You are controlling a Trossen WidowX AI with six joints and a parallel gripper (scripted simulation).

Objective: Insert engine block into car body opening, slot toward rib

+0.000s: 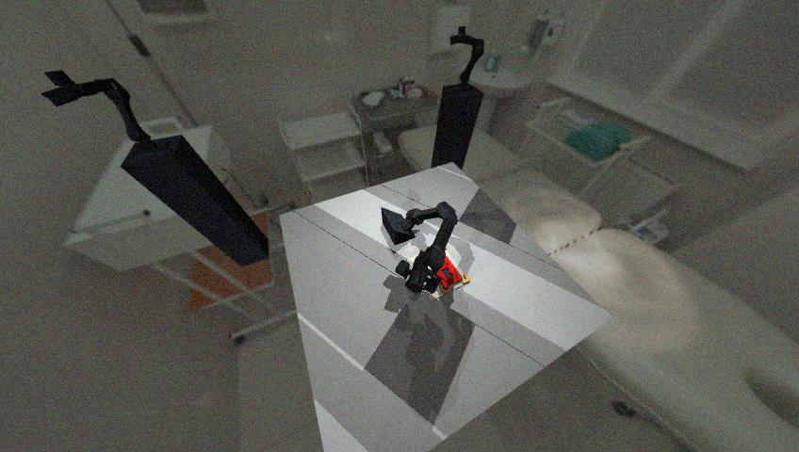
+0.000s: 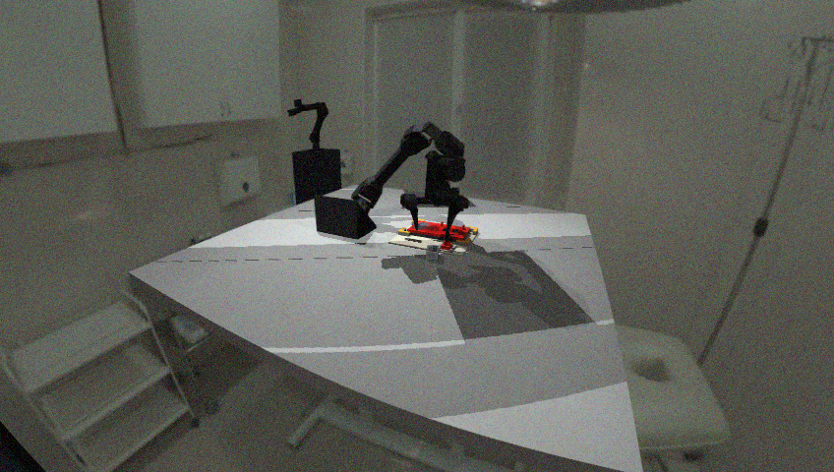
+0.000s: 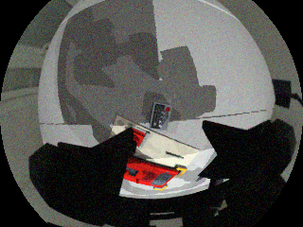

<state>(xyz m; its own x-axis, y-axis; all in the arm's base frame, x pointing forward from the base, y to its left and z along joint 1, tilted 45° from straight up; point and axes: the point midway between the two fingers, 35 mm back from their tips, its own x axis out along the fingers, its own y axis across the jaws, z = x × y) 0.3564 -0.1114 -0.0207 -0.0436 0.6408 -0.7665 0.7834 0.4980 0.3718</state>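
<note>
The engine block [image 2: 432,252] [image 3: 161,116] looks like a small grey block with dark details and a red spot. It sits on the table just off the edge of a cream board [image 2: 402,240] [image 3: 166,146]. The red car body [image 1: 448,273] [image 2: 439,229] [image 3: 148,173] lies on the board's other side. Its opening is too small or hidden to make out. My gripper [image 2: 432,232] [image 3: 169,128] is wide open and empty, pointing down over the board, with its fingers spread above the board and the car body. In the top view the arm hides the fingertips and the block.
Yellow corner pieces [image 1: 465,278] [image 3: 181,169] stand by the car body. A small red part [image 2: 446,245] [image 3: 139,137] lies at the board's near side. The black arm base [image 1: 397,226] [image 2: 339,216] stands beside the board. Two dark pedestals [image 1: 196,196] [image 1: 458,122] carry arms beyond the table.
</note>
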